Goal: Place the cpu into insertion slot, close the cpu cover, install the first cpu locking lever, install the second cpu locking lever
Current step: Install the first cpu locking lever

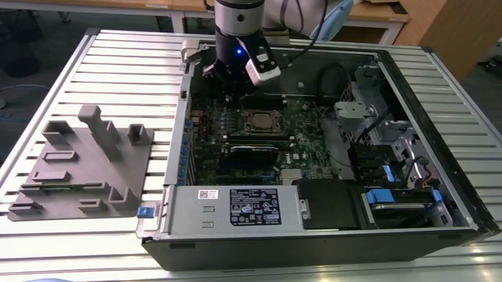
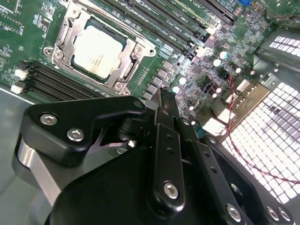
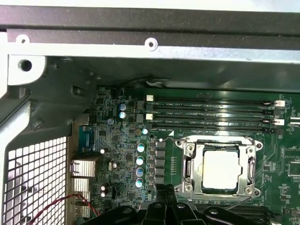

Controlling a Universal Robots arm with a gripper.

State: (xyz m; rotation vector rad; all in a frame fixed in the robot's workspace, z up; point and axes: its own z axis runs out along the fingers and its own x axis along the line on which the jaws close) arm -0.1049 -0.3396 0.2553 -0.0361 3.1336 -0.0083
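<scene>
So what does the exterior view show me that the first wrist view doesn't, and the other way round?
The exterior view adds the wider scene: the arm reaching into the open computer case, a labelled power supply inside it, and a grey fixture tray on the slatted table at the exterior view's left. The first wrist view adds close detail: the memory slots with white clips, a row of small capacitors, a red wire by a mesh grille. Both share the green board with the cpu framed by the silvery cpu cover.

exterior view: high, far; both wrist views: near, share cpu [image 2: 97, 50] [image 3: 221, 170]
</scene>
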